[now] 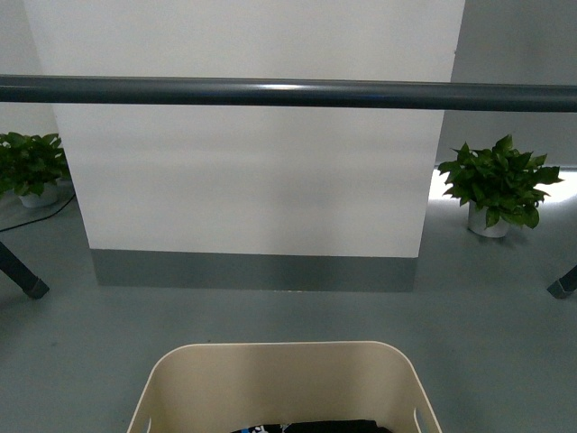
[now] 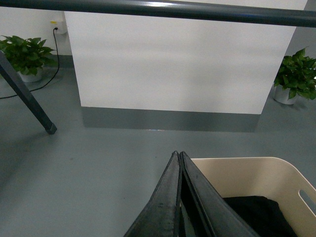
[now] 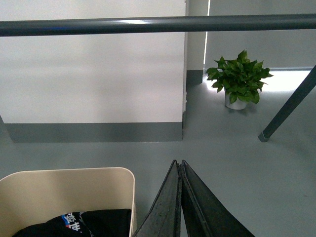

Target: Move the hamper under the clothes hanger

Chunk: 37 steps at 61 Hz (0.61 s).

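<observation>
Front view: the hamper sits on the grey floor at the bottom centre, only its far rim and inner wall in frame, dark clothes just visible inside. The clothes hanger bar crosses the whole frame above, in front of a white wall panel; leg feet show at both edges. No arms visible here.

Left wrist view adds the left gripper, fingers pressed together with nothing between them, just outside the hamper's near corner; contact with the rim is unclear. It also shows a wall socket with a cable, and a potted plant.

Right wrist view shows the right gripper, likewise clenched tip to tip on nothing, beside the hamper's other corner. Here a printed patch is clearly visible on the clothes. Another potted plant stands near the hanger leg.
</observation>
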Motion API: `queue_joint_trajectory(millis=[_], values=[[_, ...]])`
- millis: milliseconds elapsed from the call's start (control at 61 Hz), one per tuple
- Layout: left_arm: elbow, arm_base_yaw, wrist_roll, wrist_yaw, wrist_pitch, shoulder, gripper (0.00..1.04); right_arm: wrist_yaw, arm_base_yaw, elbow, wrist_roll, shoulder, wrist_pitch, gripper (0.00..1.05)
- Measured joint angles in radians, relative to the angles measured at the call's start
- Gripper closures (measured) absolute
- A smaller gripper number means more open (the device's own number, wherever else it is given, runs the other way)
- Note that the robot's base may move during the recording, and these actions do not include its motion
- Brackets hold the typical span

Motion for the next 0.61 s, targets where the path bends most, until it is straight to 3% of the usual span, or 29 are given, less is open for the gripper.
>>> queue_joint_trajectory(millis=[229, 262, 606], values=[[0.0, 0.0, 0.0, 0.0, 0.0, 0.0, 1.01, 0.0, 0.0, 0.0, 0.0, 0.0, 0.0, 1.03], [0.0, 0.0, -0.001, 0.0, 0.0, 0.0, 1.0, 0.0, 0.0, 0.0, -0.001, 0.0, 0.0, 0.99], [0.0, 0.0, 0.0, 0.0, 0.0, 0.0, 0.52, 0.0, 0.0, 0.0, -0.001, 0.0, 0.0, 0.51]])
